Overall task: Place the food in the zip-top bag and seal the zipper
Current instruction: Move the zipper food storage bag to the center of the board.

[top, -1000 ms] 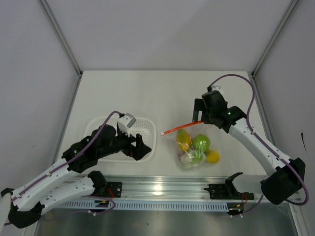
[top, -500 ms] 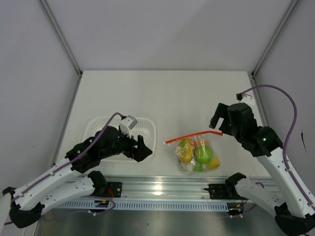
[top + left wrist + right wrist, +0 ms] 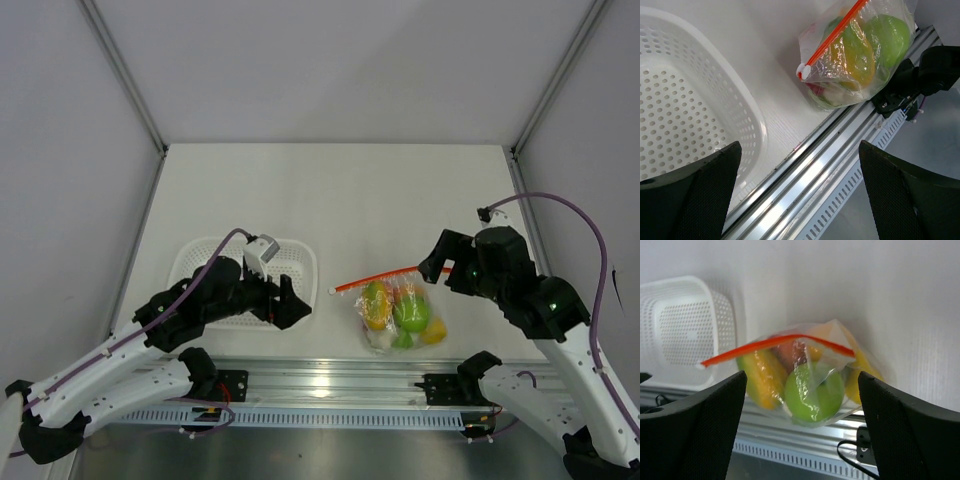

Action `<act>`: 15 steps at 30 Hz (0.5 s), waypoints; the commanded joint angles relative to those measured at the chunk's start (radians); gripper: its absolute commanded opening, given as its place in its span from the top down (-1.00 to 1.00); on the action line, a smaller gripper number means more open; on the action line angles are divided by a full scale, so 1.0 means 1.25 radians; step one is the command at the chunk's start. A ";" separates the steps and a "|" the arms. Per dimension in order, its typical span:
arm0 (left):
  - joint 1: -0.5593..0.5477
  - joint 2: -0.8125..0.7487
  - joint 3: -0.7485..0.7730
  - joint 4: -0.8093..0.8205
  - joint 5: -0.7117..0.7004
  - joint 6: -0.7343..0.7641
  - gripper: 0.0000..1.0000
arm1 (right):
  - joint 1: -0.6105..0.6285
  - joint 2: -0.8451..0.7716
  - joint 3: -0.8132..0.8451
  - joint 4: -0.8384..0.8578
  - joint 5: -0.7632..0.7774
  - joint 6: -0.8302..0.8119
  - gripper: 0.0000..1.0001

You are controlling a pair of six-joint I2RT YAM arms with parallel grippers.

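The clear zip-top bag (image 3: 400,312) lies on the table near the front rail, with the food inside it: a green fruit (image 3: 412,312), a yellow-orange one (image 3: 375,300) and a yellow one (image 3: 436,331). The red-orange zipper (image 3: 385,279) runs as one thin line along the bag's far edge. My right gripper (image 3: 436,267) is open at the zipper's right end and holds nothing. In the right wrist view the bag (image 3: 810,380) shows between the wide fingers (image 3: 695,430). My left gripper (image 3: 291,303) hangs open by the basket's right edge, left of the bag (image 3: 855,50).
A white slotted basket (image 3: 205,262) stands at the front left, partly under the left arm; the left wrist view shows its wall (image 3: 730,95). The aluminium rail (image 3: 330,385) runs along the near edge, just in front of the bag.
My right arm has swung back from the far side towards the near right. The bag has settled slightly nearer the front rail and more of its zipper now shows. The left arm has barely moved.
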 commanded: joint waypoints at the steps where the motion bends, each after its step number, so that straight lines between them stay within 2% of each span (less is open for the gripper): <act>1: 0.005 0.002 0.006 0.024 0.014 0.000 -0.99 | 0.004 -0.034 -0.028 -0.036 -0.151 0.040 -0.84; 4: 0.005 0.014 0.006 0.034 0.024 0.001 -0.99 | 0.004 -0.075 -0.063 -0.051 -0.194 0.090 -0.81; 9: 0.003 0.036 0.009 0.049 0.041 -0.004 -0.99 | 0.008 -0.123 -0.128 -0.072 -0.349 0.154 -0.75; 15: 0.005 0.054 0.012 0.067 0.051 -0.010 -0.99 | 0.022 -0.165 -0.192 -0.108 -0.351 0.203 -0.73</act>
